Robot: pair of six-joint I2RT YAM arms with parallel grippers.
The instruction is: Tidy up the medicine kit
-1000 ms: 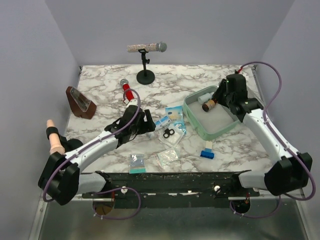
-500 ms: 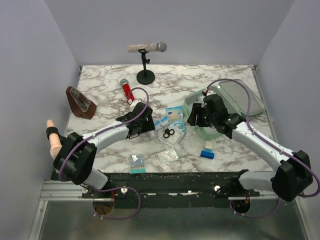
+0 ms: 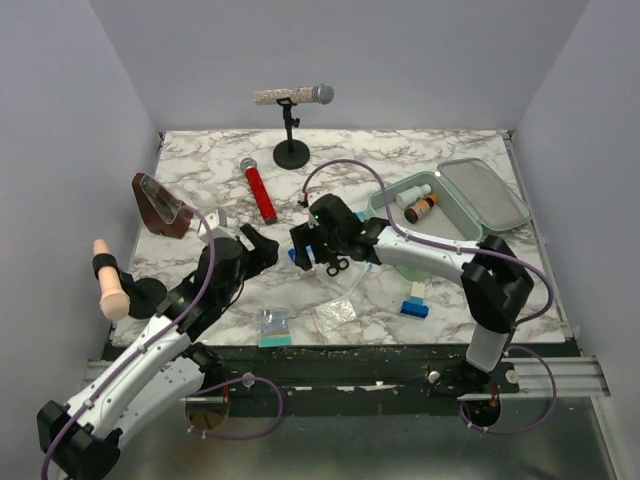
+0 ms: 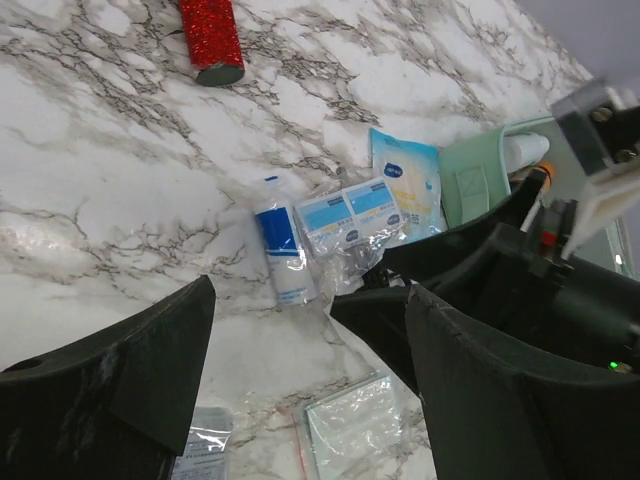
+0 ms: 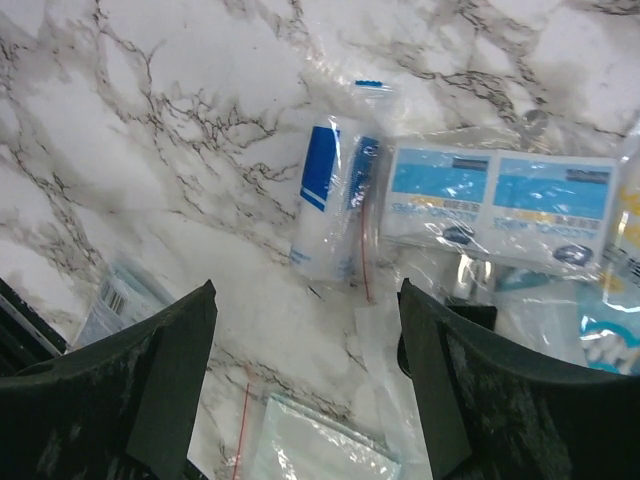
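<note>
Hovering above a bagged tube point(image 5: 335, 205) — right gripper point(image 5: 305, 300), jaws wide

Glossy marble-look desk point(image 3: 420, 160), white veined with grey, gleams beneath the right end effector point(image 5: 305, 300), whose fingers point(image 5: 150, 390) are matt black plastic, faintly grainy. Directly under it lie clear plastic bags point(image 5: 372, 262) (shiny and creased), one wrapping a smooth blue-and-white tube point(image 5: 325, 200). Just beside them, paired sachets point(image 5: 500, 195) have a satin printed face. Ahead of the left end effector point(image 4: 310, 300), a red microphone point(image 4: 210, 35) wears rough glitter. Well apart from the right end effector, the medicine kit point(image 3: 487, 192) is smooth mint-green plastic.
</note>
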